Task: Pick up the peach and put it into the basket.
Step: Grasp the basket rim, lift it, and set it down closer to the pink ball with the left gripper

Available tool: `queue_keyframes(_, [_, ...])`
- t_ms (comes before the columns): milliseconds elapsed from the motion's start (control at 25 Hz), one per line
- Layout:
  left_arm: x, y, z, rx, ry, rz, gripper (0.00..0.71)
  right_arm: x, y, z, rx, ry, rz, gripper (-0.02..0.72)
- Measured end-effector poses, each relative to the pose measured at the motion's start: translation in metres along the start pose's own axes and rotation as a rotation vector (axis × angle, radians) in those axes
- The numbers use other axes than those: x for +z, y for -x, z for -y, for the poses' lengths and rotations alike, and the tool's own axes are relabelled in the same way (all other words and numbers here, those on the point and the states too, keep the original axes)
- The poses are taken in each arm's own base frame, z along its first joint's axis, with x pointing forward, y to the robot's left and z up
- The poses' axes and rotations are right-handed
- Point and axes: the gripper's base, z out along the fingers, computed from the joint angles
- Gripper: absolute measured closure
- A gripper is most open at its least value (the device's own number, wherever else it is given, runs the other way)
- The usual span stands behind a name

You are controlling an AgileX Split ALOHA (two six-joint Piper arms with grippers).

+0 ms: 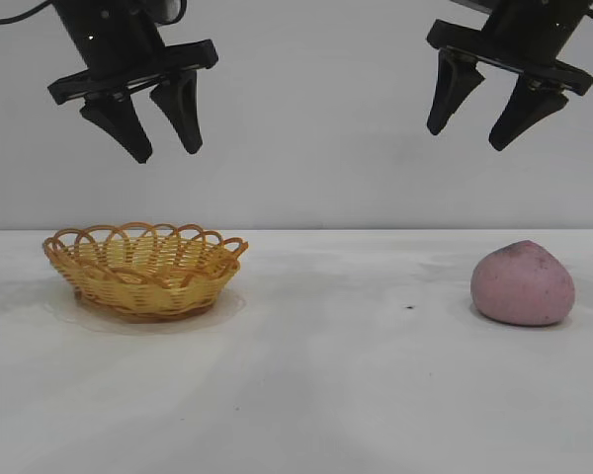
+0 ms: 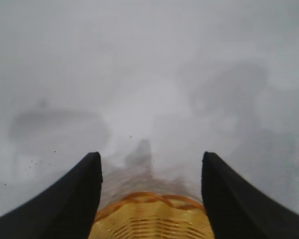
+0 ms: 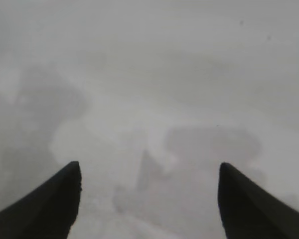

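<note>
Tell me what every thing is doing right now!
peach: resting on the table, not held.
basket: upright on the table, nothing visible inside.
left gripper: open, up in the air above the basket.
right gripper: open, up in the air above the peach, holding nothing.
table: white, with a few dark specks.

no legible text, label, brand, number or sign in any view — none can be made out on the basket (image 1: 143,272), the peach (image 1: 523,283), the table (image 1: 326,395) or either gripper — the left gripper (image 1: 163,133) and the right gripper (image 1: 469,126).
</note>
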Motion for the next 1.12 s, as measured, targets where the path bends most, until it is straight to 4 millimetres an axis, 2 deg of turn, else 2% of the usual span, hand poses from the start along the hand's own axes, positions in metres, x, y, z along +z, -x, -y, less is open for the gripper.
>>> queue_keyframes(760, [0.0,-0.0001,-0.0007,0.01,0.007,-0.001,0.278,0.0,0.0,0.0,-0.005,0.0,0.0,0.169])
queue_keyframes(1120, [-0.0047,-0.0054,-0.0063,0.13,0.072,-0.115,0.278,0.0,-0.0002,-0.0001,-0.009,0.001,-0.002,0.169])
